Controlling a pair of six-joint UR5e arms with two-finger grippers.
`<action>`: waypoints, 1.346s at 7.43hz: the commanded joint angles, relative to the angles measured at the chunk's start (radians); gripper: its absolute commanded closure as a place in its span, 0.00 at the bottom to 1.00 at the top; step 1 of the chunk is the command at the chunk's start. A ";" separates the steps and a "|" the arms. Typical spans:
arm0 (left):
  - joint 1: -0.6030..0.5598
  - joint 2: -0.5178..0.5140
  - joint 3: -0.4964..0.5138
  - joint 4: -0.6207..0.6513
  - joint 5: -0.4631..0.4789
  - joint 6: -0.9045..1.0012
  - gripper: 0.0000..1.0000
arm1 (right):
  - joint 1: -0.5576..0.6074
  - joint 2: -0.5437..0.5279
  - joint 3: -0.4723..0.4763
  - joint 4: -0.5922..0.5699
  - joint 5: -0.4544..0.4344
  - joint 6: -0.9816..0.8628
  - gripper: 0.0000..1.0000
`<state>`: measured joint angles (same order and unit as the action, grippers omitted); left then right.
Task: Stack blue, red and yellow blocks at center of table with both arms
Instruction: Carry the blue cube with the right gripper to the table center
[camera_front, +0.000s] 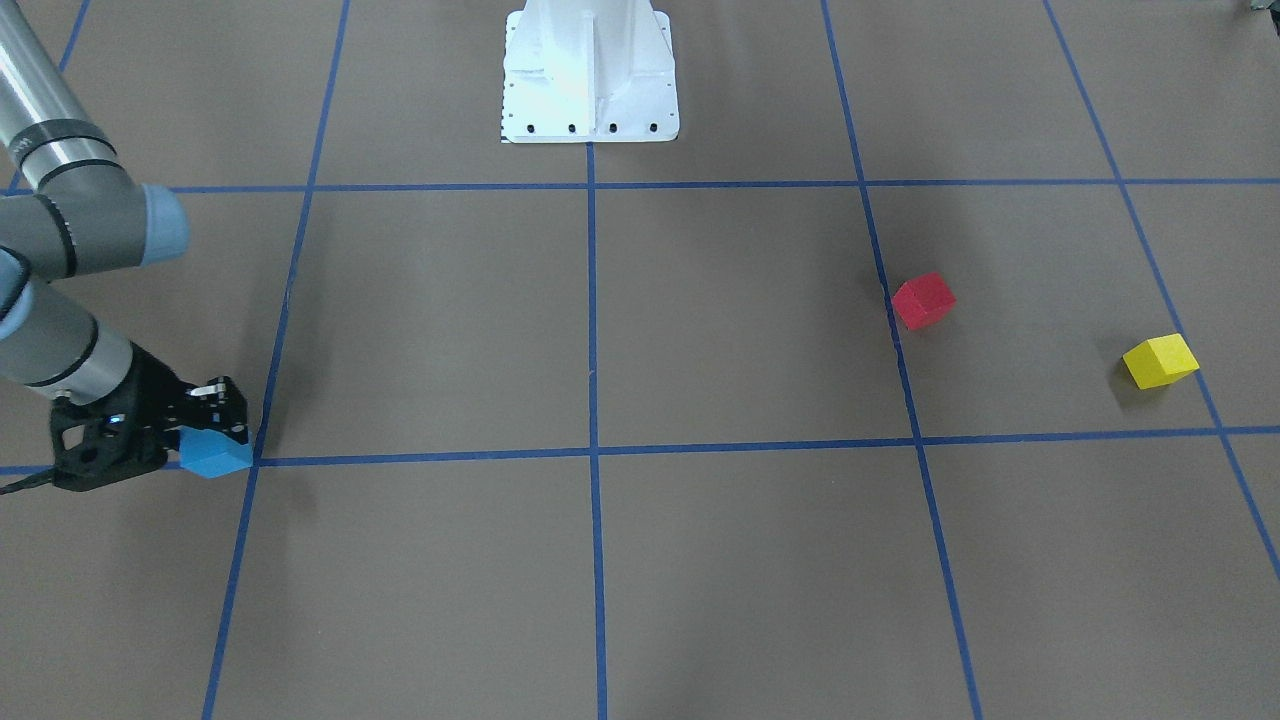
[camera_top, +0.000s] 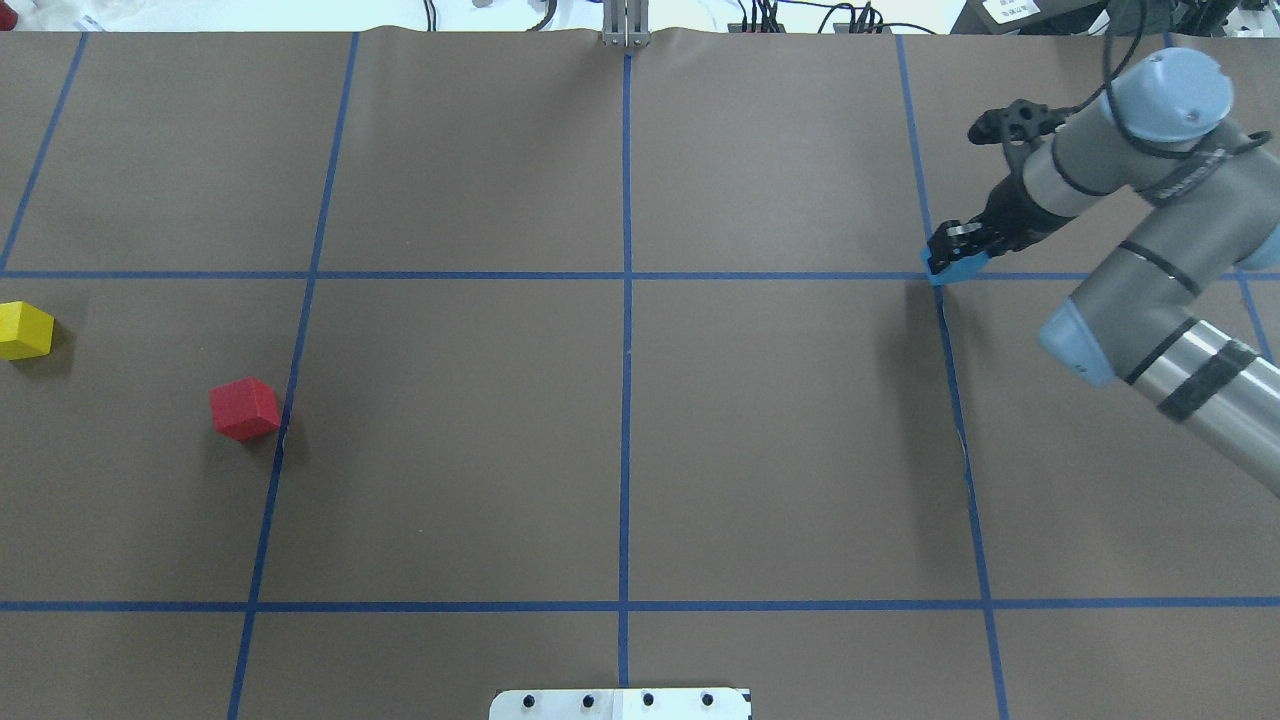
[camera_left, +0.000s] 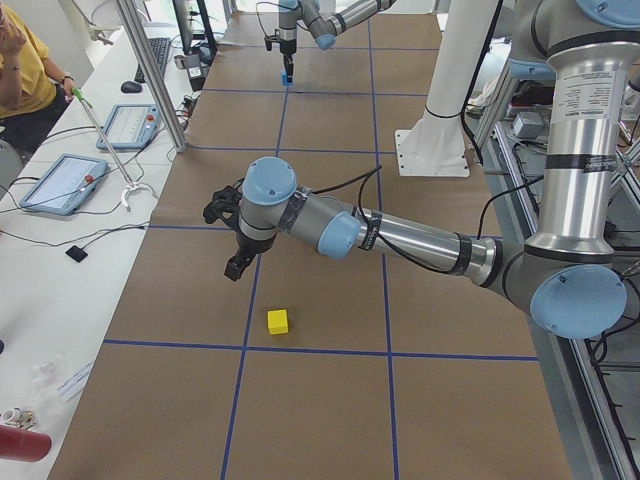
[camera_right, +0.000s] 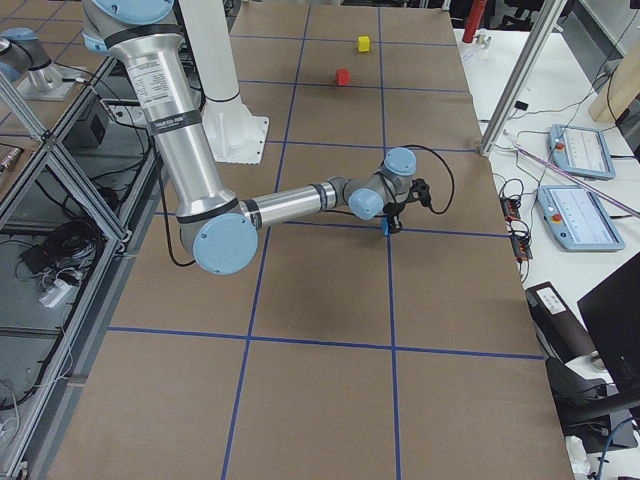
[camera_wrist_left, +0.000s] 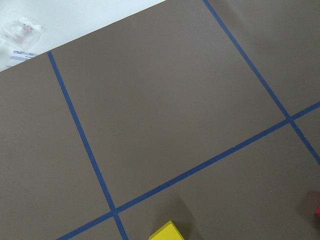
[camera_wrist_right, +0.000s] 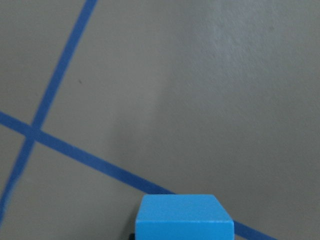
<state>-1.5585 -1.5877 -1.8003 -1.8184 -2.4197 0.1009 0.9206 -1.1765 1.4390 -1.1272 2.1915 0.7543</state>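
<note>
Right arm stretches out low over the table (camera_top: 620, 450), with the right gripper (camera_top: 950, 255) pinching the blue block (camera_front: 215, 455) right by a tape crossing (camera_front: 255, 462). Left arm extends out, left gripper (camera_left: 233, 265) hanging near the yellow block (camera_left: 278, 321); can't tell if it's spread. Three blocks, one of each color, and the red block (camera_front: 923, 301) sits near the yellow one.

Seen from overhead, from my right gripper (camera_top: 950, 252), closed on the blue block (camera_top: 962, 268), the brown table (camera_top: 780, 440) toward eight o'clock is open right to the centre crossing. The red block (camera_top: 244, 409) and the yellow block (camera_top: 24, 330) stand far off near nine o'clock, with my left arm (camera_left: 400, 235) hanging over that end. The white base (camera_top: 620, 705) sits at the centre's six o'clock.
</note>
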 joint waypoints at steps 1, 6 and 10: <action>0.000 0.000 0.001 -0.001 0.001 -0.001 0.00 | -0.203 0.177 -0.002 -0.104 -0.202 0.340 1.00; 0.000 0.000 0.022 -0.001 0.001 -0.003 0.00 | -0.416 0.468 -0.015 -0.352 -0.387 0.545 0.98; 0.000 0.000 0.022 0.001 -0.001 -0.003 0.00 | -0.447 0.485 -0.074 -0.344 -0.477 0.537 0.01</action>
<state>-1.5585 -1.5877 -1.7778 -1.8180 -2.4206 0.0982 0.4791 -0.7039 1.3734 -1.4757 1.7278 1.2835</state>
